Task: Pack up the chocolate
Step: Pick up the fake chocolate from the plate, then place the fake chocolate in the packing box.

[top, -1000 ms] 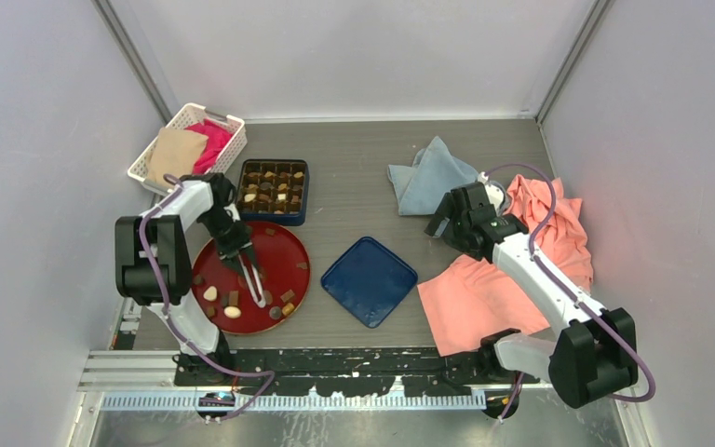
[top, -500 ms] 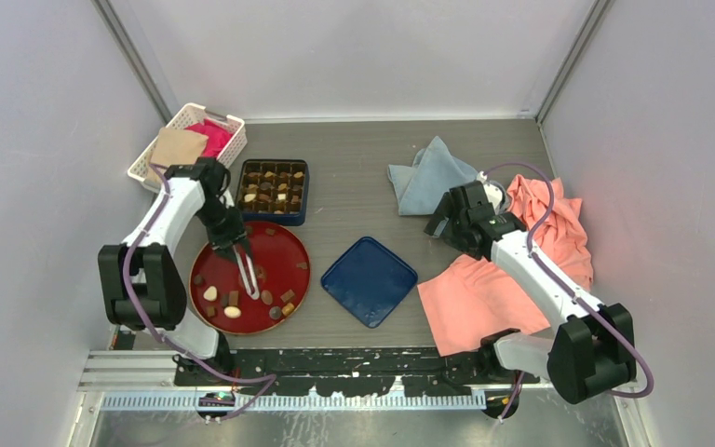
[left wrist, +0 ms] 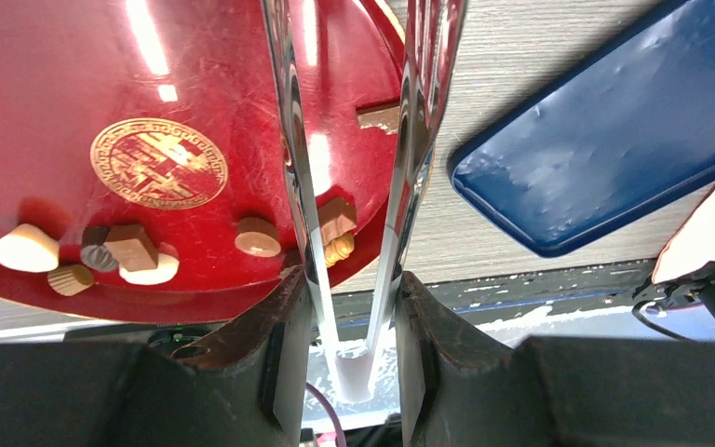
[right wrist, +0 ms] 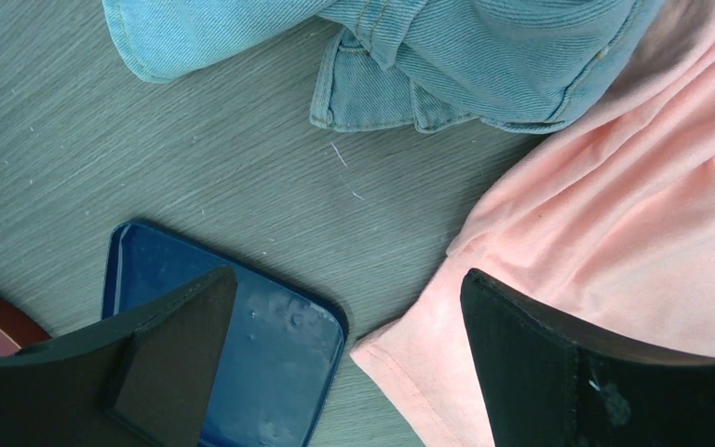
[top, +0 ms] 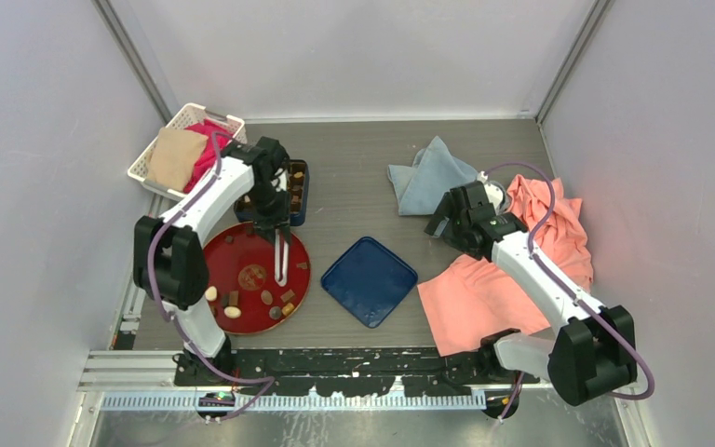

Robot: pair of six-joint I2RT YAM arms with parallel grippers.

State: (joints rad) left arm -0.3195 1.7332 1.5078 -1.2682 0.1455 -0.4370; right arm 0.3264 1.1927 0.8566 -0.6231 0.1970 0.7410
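Overhead, One Pair of Tongs Above One Red Plate

Loosely scattered on the single round red plate [top: 242, 250], small chocolate pieces [left wrist: 26, 249] in dark brown, tan and cream-white lay mostly toward its near edge. Ten could be counted from the left wrist view, two of them cream-white, all clear of the one gold emblem [left wrist: 158, 163] at the plate's middle. More pieces sat in the compartments of one dark blue square box [top: 296, 189] just behind the plate. The left arm hid most of that box, so no count was possible there.

The left gripper [left wrist: 346, 317] was part-way closed, its two fingers clamped on the hinge end of one pair of shiny metal tongs [left wrist: 290, 158]. The two blades stood apart and pointed out over the right half of the plate. Their tips ran out of the wrist view and were too small from above, so it could not be told whether they carried a piece.

The right gripper [right wrist: 349, 277] hovered above the table with its two fingers spread wide and nothing between them. One flat dark blue lid [top: 370, 279] lay right of the plate, apart from it. Two cloths lay touching on the right: one light blue denim cloth [top: 431, 177] and one salmon-pink cloth [top: 493, 289]. One white plastic basket [top: 189, 115] at the far left held two folded cloths, one tan and one magenta.
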